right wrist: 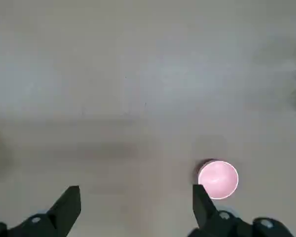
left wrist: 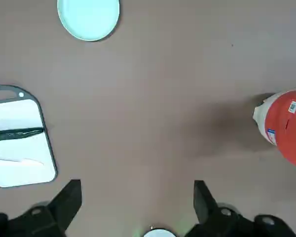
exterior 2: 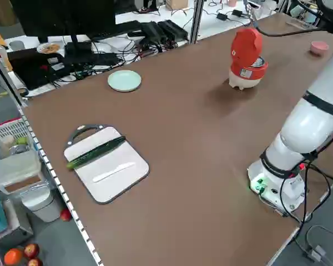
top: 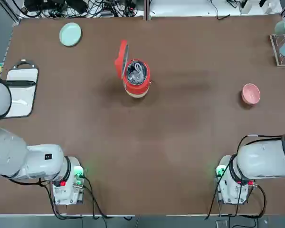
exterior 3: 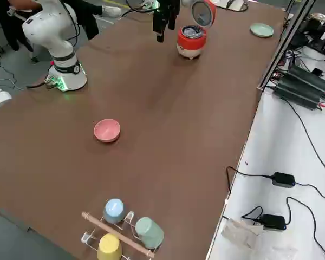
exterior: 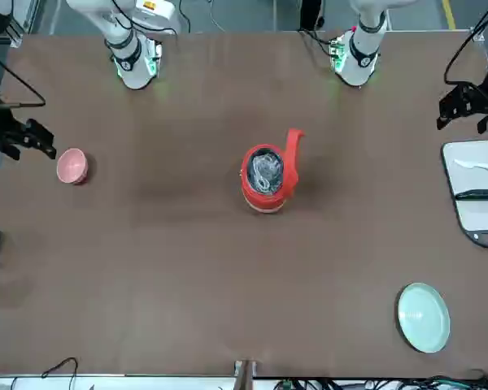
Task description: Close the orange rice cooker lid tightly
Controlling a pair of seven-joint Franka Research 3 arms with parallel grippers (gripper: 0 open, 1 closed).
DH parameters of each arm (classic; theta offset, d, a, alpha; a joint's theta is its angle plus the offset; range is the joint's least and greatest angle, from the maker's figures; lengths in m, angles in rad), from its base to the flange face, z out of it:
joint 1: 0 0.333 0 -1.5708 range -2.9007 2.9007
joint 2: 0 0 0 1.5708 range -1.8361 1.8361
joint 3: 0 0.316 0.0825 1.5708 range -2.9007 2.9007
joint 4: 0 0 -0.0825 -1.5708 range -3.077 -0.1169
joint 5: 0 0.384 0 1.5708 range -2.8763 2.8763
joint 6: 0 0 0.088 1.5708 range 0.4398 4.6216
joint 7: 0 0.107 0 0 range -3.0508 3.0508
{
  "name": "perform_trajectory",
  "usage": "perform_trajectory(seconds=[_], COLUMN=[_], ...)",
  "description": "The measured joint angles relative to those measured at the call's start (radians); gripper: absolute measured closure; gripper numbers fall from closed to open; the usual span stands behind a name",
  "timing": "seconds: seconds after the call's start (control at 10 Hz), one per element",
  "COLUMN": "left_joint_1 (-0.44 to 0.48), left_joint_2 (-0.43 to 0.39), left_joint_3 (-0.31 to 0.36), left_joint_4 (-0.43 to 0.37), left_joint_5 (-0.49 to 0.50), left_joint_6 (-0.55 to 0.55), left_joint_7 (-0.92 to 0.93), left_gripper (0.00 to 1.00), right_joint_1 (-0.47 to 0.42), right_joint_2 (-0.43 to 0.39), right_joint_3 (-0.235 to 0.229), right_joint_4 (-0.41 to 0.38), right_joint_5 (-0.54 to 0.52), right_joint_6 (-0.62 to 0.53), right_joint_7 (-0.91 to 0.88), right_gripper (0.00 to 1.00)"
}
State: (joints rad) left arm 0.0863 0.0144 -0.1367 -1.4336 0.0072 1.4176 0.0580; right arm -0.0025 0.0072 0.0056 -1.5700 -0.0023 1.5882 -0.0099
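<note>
Sitting mid-table, well apart from both grippers, orange rice cooker [top: 136,78] has lid [top: 121,59] tipped up on its hinge, pot exposed. Left gripper [left wrist: 137,197] & right gripper [right wrist: 136,200] hang above the table w/ fingers spread wide, holding & touching nothing.

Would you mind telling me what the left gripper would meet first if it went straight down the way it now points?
Probably only the bare brown table; the left gripper hangs open above it, nothing between its fingers.
</note>
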Motion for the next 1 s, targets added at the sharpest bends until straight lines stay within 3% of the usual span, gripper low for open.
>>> perform_trajectory(seconds=[0.4, 0.8, 0.9, 1.0], left_joint_1=[0.001, -0.04, -0.06, -0.088], left_joint_2=[0.022, 0.114, 0.133, 0.147], left_joint_3=[0.0, -0.021, -0.034, -0.054], left_joint_4=[-0.007, -0.038, -0.087, -0.146], left_joint_5=[0.0, -0.001, -0.001, -0.001], left_joint_6=[0.012, 0.082, 0.142, 0.207], left_joint_7=[-0.01, -0.198, -0.243, -0.293], left_gripper=[0.0, 0.05, 0.12, 0.3], right_joint_1=[0.0, 0.0, 0.0, 0.0], right_joint_2=[0.0, 0.001, 0.004, 0.012], right_joint_3=[0.001, 0.001, 0.002, 0.003], right_joint_4=[0.0, -0.001, -0.002, -0.007], right_joint_5=[0.0, 0.002, 0.003, 0.005], right_joint_6=[-0.001, -0.025, -0.024, -0.02], right_joint_7=[0.0, 0.0, 0.0, -0.017], right_gripper=[0.0, 0.0, 0.0, 0.0])
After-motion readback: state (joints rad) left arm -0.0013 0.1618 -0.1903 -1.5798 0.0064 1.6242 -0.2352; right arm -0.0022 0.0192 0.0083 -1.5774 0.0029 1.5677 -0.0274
